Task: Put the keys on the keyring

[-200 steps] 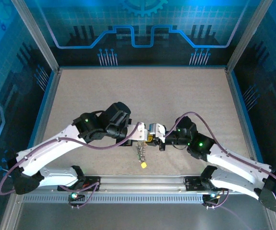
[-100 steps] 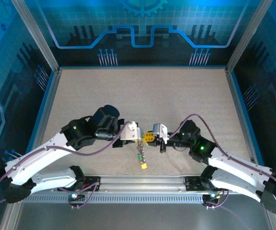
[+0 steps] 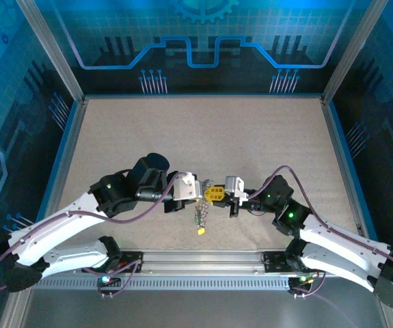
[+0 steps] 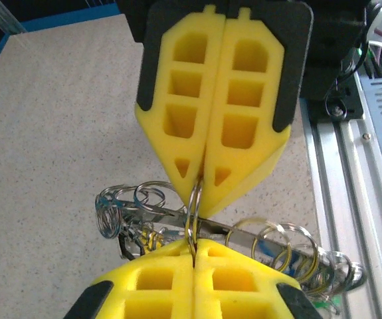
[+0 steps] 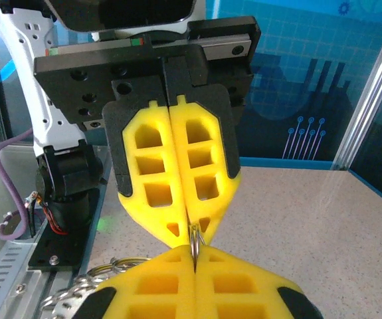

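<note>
The thin silvery wire keyring [image 4: 192, 211] looks light, stiff and springy, and slick as bare metal. A pinch across its flat sides, as here, seems the soundest hold, since a grip on the rim would likely let it roll out. It sits over the near part of the speckled beige counter [image 3: 182, 137], midway between left and right. A tangle of small rings and keys [image 3: 198, 214] trails nearward to a yellow plastic key head [image 3: 201, 231]. The left end effector [image 4: 194, 251] and right end effector [image 5: 194, 259] meet tip to tip, each closed tight on that ring, which stands edge-on between them.
</note>
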{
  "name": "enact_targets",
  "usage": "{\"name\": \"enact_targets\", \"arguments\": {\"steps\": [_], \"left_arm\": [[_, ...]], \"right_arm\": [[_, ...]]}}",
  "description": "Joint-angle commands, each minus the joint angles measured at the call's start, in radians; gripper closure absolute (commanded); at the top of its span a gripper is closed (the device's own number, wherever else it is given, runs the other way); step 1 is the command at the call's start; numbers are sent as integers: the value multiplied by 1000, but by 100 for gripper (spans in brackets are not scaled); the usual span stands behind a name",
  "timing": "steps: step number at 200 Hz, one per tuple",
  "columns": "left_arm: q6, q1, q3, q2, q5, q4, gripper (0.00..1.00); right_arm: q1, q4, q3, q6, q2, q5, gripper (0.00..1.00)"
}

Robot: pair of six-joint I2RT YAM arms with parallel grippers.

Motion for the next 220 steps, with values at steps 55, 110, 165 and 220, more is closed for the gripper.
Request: {"name": "enact_targets", "arguments": {"steps": [55, 110, 165, 220], "left_arm": [[7, 6, -80, -41, 11, 91, 89], [-36, 5, -111, -63, 42, 174, 87], [-60, 7, -134, -146, 46, 215, 73], [-78, 7, -123, -108, 56, 198, 76]], "right_arm": [[25, 171, -10, 62, -27, 51, 100], [47, 198, -16, 62, 0, 76, 100], [60, 147, -12, 15, 6, 85, 100], [72, 160, -11, 11, 10, 76, 100]]}}
